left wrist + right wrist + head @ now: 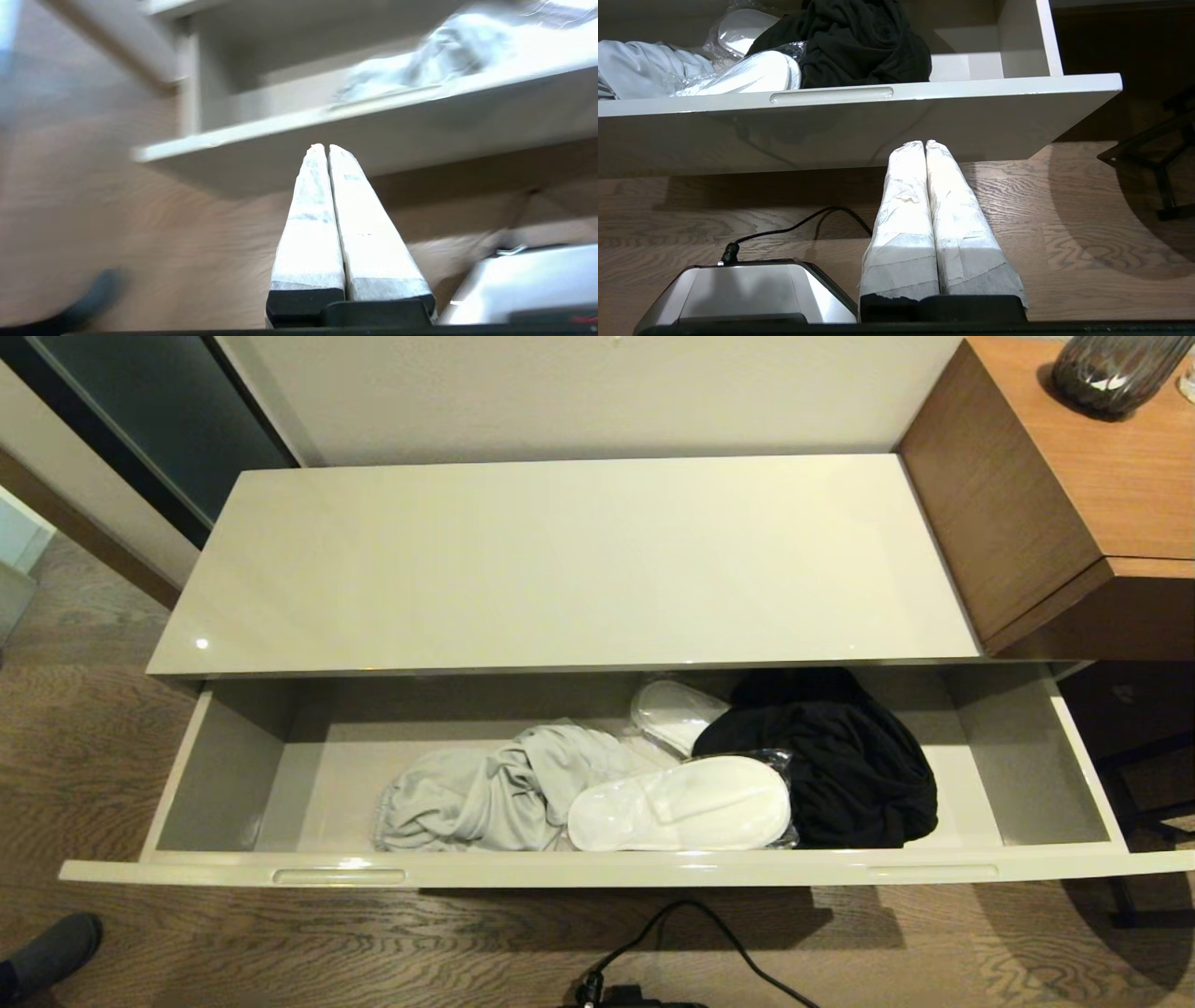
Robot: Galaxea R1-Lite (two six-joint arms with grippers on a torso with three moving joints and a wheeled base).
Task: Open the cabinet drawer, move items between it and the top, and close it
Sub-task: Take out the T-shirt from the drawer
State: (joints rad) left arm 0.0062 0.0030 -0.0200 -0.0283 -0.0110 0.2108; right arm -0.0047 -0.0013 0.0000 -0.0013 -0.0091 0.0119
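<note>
The cabinet drawer (597, 870) stands pulled out below the glossy cream top (560, 560), which is bare. Inside lie a light grey garment (476, 793), a black garment (840, 765) and two white slippers in clear sleeves, one in front (681, 805) and one behind (677, 709). Neither gripper shows in the head view. My left gripper (326, 147) is shut with nothing in it, low in front of the drawer's left part. My right gripper (924, 143) is shut and empty, below the drawer front (859, 126) near its right handle slot (831, 94).
A taller brown wood-grain unit (1055, 495) with a dark glass vase (1116, 373) stands to the right. A black cable (691, 943) and the robot's base (742, 291) lie on the wood floor in front. A person's shoe (47, 952) is at the lower left.
</note>
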